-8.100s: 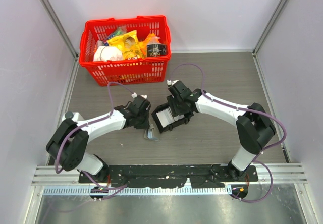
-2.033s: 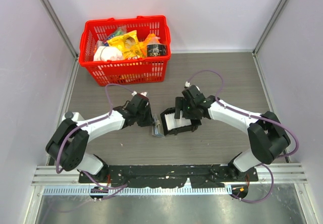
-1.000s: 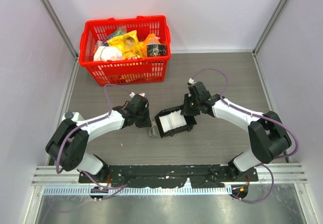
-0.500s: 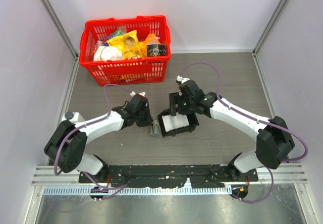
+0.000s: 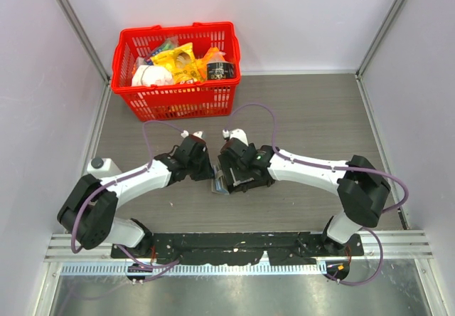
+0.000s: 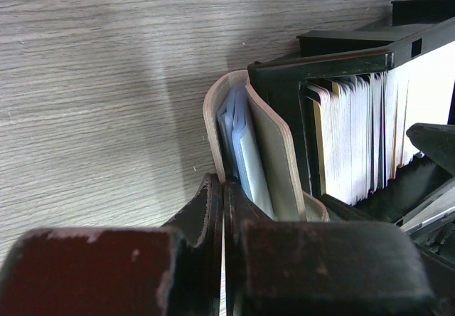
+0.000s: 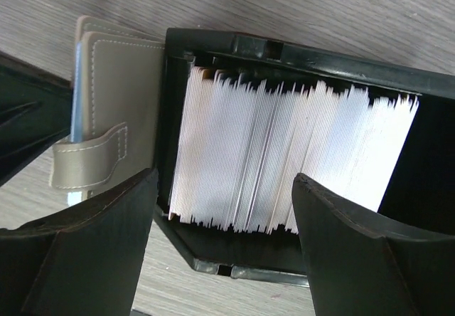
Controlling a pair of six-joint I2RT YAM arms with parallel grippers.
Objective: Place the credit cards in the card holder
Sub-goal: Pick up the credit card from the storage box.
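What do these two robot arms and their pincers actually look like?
Both the left arm and the right arm have white tubular links joined by chunky black joints, and each trails a looping purple cable. The left gripper and right gripper each have two flat, dark fingers. The left one's show pale scuffs.

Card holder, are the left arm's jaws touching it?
Touching. In the left wrist view the outer cover of the card holder runs down between the shut jaws of the left gripper.

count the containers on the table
3: red basket back left; black tray of cards mid-table; wallet against the tray's left side. Others may be hidden.
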